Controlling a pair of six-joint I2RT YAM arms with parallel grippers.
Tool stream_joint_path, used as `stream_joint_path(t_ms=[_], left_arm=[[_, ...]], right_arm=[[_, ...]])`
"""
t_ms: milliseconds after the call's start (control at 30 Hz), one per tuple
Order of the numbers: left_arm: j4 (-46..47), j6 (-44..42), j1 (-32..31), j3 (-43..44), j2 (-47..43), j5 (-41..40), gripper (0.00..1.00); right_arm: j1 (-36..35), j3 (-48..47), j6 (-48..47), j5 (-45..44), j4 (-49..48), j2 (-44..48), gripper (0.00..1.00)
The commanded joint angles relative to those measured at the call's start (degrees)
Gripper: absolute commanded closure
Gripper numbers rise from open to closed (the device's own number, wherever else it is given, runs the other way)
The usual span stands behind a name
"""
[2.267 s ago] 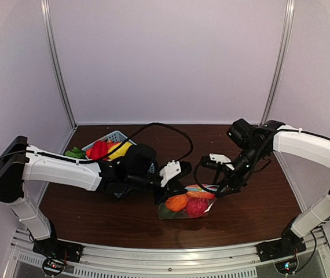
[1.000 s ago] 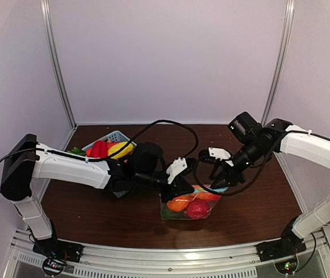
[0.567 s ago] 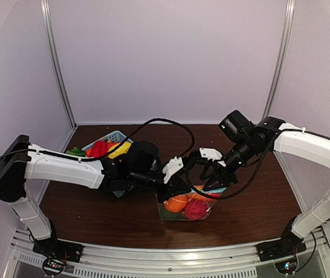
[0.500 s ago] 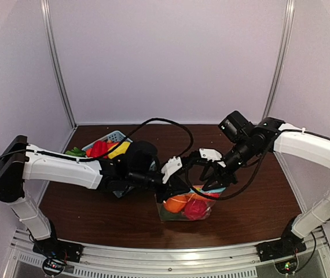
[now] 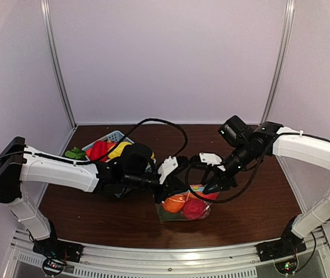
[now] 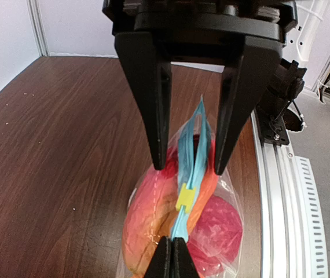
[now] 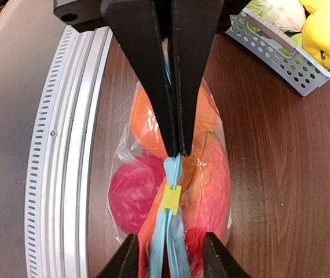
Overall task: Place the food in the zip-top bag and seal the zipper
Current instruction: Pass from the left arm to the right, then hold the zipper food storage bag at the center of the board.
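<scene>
Now the left gripper (image 6: 173, 259) is clamped on one end of the zipper (image 6: 193, 145) — the zip-top bag (image 6: 234, 180), food (image 6: 153, 211) inside, stands on the table (image 6: 55, 145). Beyond it the right gripper (image 7: 171, 246), jaws apart, straddles the strip — best close squarely, then slide evenly.

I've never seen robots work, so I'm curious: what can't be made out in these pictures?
Top view: the blue strip is mostly hidden beneath the left gripper and right gripper.
Right wrist view: the strip's end is cut off by the bottom edge.
Bag: pieces of food overlap behind crinkled plastic; count unclear.
Basket: top view, partly behind the left arm; right wrist view crops it.
</scene>
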State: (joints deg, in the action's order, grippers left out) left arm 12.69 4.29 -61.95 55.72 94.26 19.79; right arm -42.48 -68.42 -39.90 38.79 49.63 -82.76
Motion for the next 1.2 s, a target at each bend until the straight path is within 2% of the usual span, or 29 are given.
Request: stream_joint_path(t_ms=[0, 67, 167, 233, 367, 567, 800, 833, 900, 1033, 1167], left_arm=[[5.94, 1.73, -0.15, -0.86, -2.17, -0.57, 1.0], [6.07, 1.94, -0.18, -1.31, -2.36, -0.75, 0.98], [5.32, 1.55, 0.05, -2.15, -2.99, -2.4, 0.64], [4.2, 0.75, 0.63, -2.53, -3.07, -2.1, 0.52], [-1.63, -0.16, 2.07, 0.13, -0.83, 2.7, 0.48], [-5.36, -0.35, 2.21, 1.91, 2.56, 5.43, 0.55], [-6.93, -0.17, 2.85, 3.48, 3.68, 7.04, 0.84], [-6.78, -0.04, 2.96, 3.63, 3.55, 7.27, 0.88], [-6.0, 0.08, 2.94, 3.57, 3.12, 7.67, 0.96], [-4.19, 0.57, 2.96, 2.96, 2.05, 7.83, 1.0], [-2.14, 1.58, 2.91, 1.83, 1.02, 7.71, 1.0]], right_arm=[[-0.29, 1.79, 0.51, -0.33, -1.28, 0.06, 0.7], [-0.26, 1.76, 0.4, -0.45, -1.33, -0.13, 0.81], [-0.27, 1.71, 0.11, -0.51, -1.01, 0.09, 0.92], [-0.3, 1.65, -0.19, -0.47, -0.79, 0.39, 0.95], [-0.28, 1.21, -0.84, 0.25, -0.06, 0.74, 0.99], [-0.24, 1.19, -1.32, 0.55, 0.46, 1.24, 1.0], [-0.19, 1.32, -1.17, 0.28, 0.01, 2.14, 1.0], [-0.24, 1.36, -1.08, 0.53, -0.16, 2.02, 0.97], [-0.24, 1.53, -0.55, 1.27, -0.82, 1.59, 0.87], [-0.28, 1.32, 1.62, 3.86, -2.88, 0.32, 0.68], [-0.27, 0.31, 2.65, 4.97, -3.2, -1.17, 0.67]])
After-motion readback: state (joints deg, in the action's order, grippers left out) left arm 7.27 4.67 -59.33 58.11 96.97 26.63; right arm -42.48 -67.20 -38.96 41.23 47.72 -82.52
